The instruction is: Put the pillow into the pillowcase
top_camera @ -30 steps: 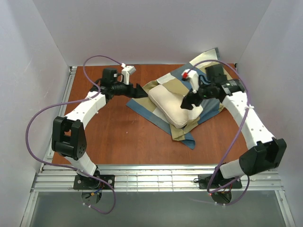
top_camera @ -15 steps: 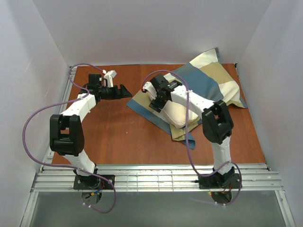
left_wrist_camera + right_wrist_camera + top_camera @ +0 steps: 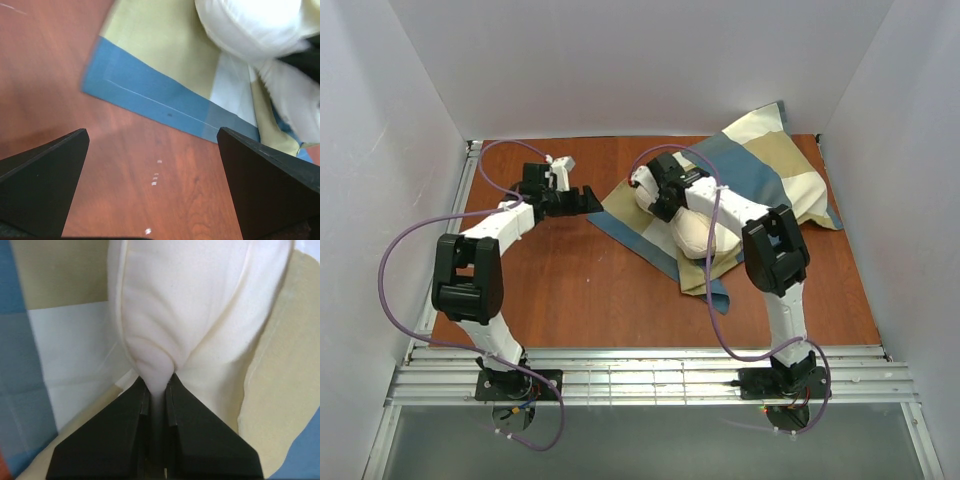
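Table [image 3: 580, 290]: brown wood top, white walls [image 3: 620, 70] on three sides.

Pillowcase [image 3: 760, 165]: spread flat over far-right part of table. Blue, tan and cream blocks. Far corner rides up against back wall. Near-left blue edge lies on bare wood.

Pillow [image 3: 705, 238]: cream, plump, resting on top of pillowcase's left portion, approx. mid-table. Left end bunched and pulled up toward R gripper. Whether any part sits inside the cover: cannot tell. Heart mark and tag not visible in any view.

R gripper [image 3: 157, 382]: arm reaches across from right base, elbow raised, wrist over pillow's left end. Jaws nearly together, clamped on a fold of pillow fabric; cloth puckers into a pinch between the black fingers [image 3: 195, 440]. Tan and cream cloth of pillowcase visible beneath on both sides.

L gripper [image 3: 152, 131]: positioned just beside pillowcase's near-left blue edge, pointing toward it. Jaws wide apart, nothing between them; wood and blue edge show in the gap. Contact w/ table: cannot tell.

Purple cables [image 3: 395, 260] loop off both arms.
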Motion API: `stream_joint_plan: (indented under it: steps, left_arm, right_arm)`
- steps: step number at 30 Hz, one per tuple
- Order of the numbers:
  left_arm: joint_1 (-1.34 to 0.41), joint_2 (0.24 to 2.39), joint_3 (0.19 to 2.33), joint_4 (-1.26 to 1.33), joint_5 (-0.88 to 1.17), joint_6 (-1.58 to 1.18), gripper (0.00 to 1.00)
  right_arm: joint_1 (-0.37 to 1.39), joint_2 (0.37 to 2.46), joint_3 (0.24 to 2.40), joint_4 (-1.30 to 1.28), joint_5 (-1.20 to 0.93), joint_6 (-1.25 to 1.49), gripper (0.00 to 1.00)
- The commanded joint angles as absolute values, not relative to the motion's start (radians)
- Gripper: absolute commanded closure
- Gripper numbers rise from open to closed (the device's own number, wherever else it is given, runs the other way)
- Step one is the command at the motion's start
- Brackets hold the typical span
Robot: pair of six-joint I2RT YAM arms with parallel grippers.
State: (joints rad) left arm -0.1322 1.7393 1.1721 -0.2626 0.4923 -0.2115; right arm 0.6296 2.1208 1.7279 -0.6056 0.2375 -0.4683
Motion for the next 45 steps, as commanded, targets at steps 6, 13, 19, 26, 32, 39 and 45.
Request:
stream_joint_plan:
  steps: [6, 13, 19, 26, 32, 39, 45]
  left_arm:
    - [-0.386, 1.719, 1.121, -0.08, 0.321, -0.402, 0.02]
    - [-0.428, 1.827, 1.233, 0.048, 0.189, -0.362, 0.02]
    - [-0.39, 1.718, 1.263, -0.049, 0.596, -0.081, 0.02]
    - [-0.382, 1.762, 1.281, -0.242, 0.579, 0.051, 0.02]
    - [-0.4, 1.953, 1.376, -0.264, 0.711, 0.15, 0.02]
    - [-0.406, 1.999, 1.376, -0.273, 0.842, 0.184, 0.2]
    - [-0.362, 1.941, 1.374, -0.409, 0.924, 0.153, 1.0]
  right_arm:
    - [0.411, 1.818, 1.782, -0.578, -0.469, -0.283, 0.99]
    - [0.357, 1.706, 1.7, -0.607, -0.561, -0.271, 0.99]
    - [0.357, 1.586, 1.524, -0.627, -0.545, -0.367, 0.99]
    - [0.357, 1.454, 1.318, -0.618, -0.572, -0.414, 0.99]
    - [0.357, 1.405, 1.321, -0.638, -0.565, -0.439, 0.99]
    - [0.357, 1.425, 1.336, -0.649, -0.561, -0.446, 0.99]
    - [0.356, 1.445, 1.339, -0.621, -0.442, -0.469, 0.99]
